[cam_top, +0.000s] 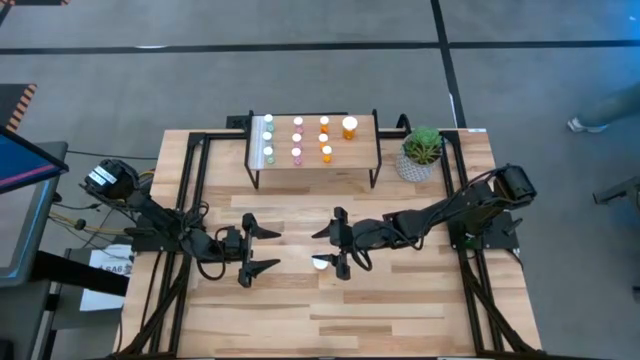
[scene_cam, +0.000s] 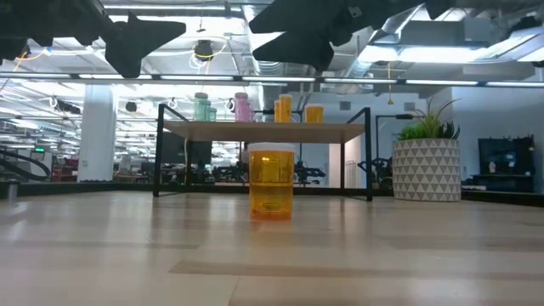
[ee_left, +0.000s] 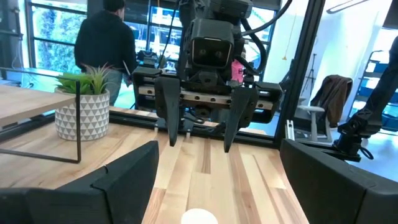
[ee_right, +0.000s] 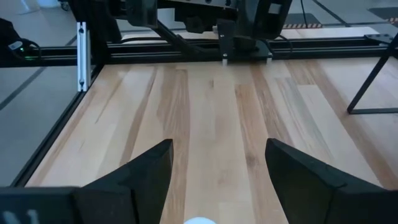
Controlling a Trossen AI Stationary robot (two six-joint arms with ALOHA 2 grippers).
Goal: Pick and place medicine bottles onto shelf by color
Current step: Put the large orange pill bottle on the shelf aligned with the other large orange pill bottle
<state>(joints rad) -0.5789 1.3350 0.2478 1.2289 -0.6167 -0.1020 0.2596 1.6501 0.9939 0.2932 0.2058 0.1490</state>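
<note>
Low view: orange bottle (scene_cam: 272, 182) upright on wood tabletop (scene_cam: 127, 246); both claws spread wide, empty; office beyond.

Two matte black robot arms on black metal rail frames

The left gripper (cam_top: 258, 250) and right gripper (cam_top: 339, 245) have flat, tapering black fingers (ee_left: 165, 117); black cables loop along both arms, and a boxy black camera sits on each wrist.

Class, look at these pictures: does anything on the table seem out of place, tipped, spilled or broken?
Only one thing stands apart: an orange bottle stands upright on the table, below the open right gripper, while the other bottles stand in rows on the shelf. Nothing looks tipped, spilled or damaged.
</note>
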